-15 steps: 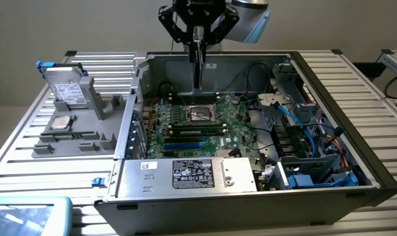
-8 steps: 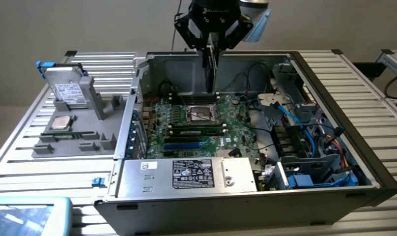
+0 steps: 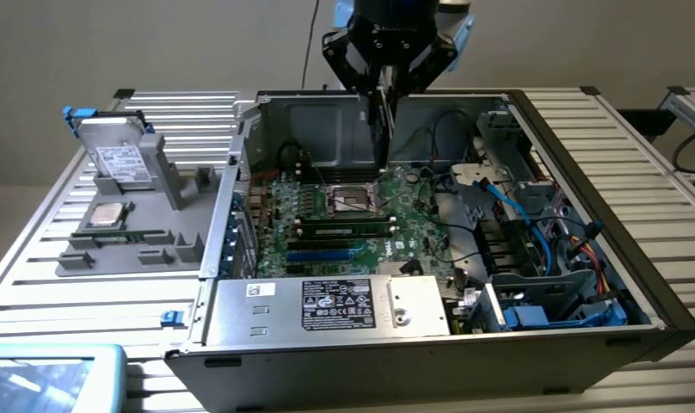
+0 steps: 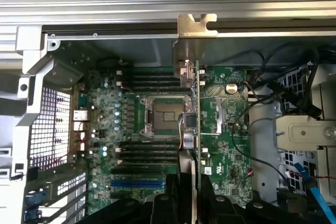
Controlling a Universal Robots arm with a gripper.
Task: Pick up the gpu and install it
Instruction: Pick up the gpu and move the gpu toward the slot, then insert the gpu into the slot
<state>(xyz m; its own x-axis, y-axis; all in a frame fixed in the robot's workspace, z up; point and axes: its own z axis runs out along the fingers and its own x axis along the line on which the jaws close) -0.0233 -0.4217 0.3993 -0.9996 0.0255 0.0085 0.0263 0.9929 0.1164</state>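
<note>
My gripper [image 3: 382, 84] hangs over the open computer case [image 3: 640, 284], shut on the gpu [image 3: 378, 129]. The card is held upright and edge-on, its lower end just above the green motherboard [image 3: 359, 245] near the CPU socket [image 3: 350, 200]. In the wrist view the gpu [image 4: 190, 129] runs as a thin vertical card from between the black fingers [image 4: 176, 192] of the gripper [image 4: 192, 184]. Its metal bracket [image 4: 190, 45] sits at the far end, over the case's far wall beyond the socket [image 4: 163, 116]. A blue slot [image 4: 137, 185] lies near the fingers.
A grey parts tray [image 3: 130, 254] stands at the exterior view's left, holding a hard drive [image 3: 120, 159] with a white label and a chip [image 3: 104, 215]. Memory sticks [image 3: 345, 228] sit in the board. The power supply [image 3: 336, 305] and blue cables [image 3: 537, 228] crowd the case.
</note>
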